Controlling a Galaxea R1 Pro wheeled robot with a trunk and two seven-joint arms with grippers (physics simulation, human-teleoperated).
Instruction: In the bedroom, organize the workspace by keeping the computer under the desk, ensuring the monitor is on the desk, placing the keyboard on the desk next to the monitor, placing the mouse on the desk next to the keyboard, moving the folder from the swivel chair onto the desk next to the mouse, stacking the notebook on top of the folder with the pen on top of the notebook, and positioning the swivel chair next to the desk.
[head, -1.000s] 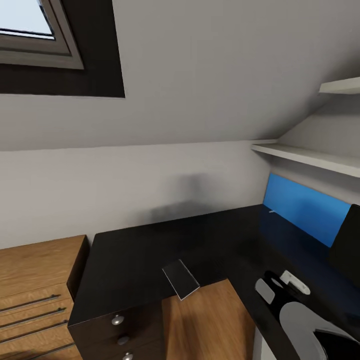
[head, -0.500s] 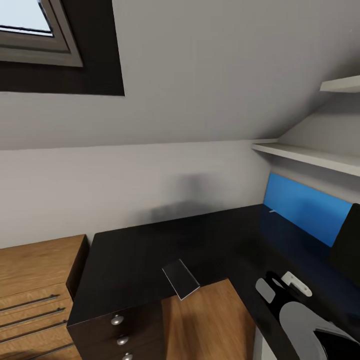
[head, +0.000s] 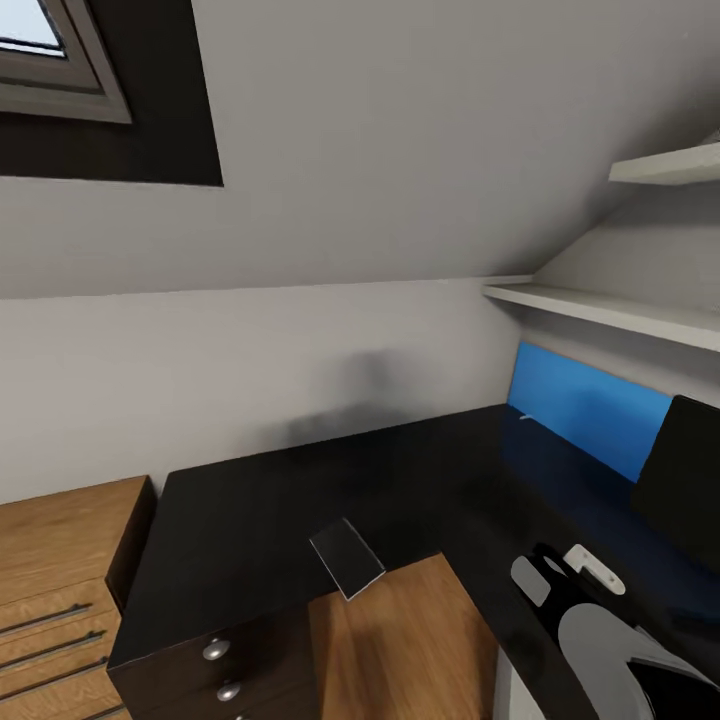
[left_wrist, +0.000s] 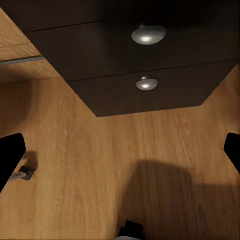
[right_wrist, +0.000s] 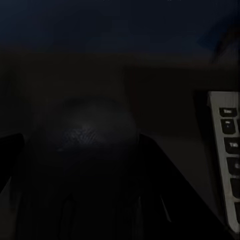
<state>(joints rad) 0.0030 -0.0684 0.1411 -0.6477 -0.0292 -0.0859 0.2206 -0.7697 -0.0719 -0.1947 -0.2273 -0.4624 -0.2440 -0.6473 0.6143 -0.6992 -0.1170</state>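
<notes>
Here, the head view looks over an L-shaped black desk (head: 300, 500) set against a grey wall below a sloped ceiling. The landmark is the desk throughout. A small dark card-like object (head: 346, 557) lies at the desk's inner corner edge, overhanging the wooden floor (head: 400, 650). A blue panel (head: 585, 410) backs the desk's right wing, below two white shelves (head: 600, 312). The black monitor (head: 685, 480) stands on that wing in front of the panel. The right arm (head: 590, 625) reaches over the same wing's near edge.

Right wrist view: very dark. The mouse (right_wrist: 82, 165), a rounded dark body, sits on the desk between the right gripper (right_wrist: 82, 190) fingers; whether they pinch it I cannot tell. The keyboard (right_wrist: 227, 160) lies on the desk just beside it, pale edge and key caps visible.

Left wrist view: left gripper (left_wrist: 120, 155) fingers (left_wrist: 10, 157) spread wide, holding nothing, above the floor beside the desk's drawer unit (left_wrist: 145, 75) with two round knobs. A wooden drawer chest (head: 50, 570) stands against the desk's left end.
</notes>
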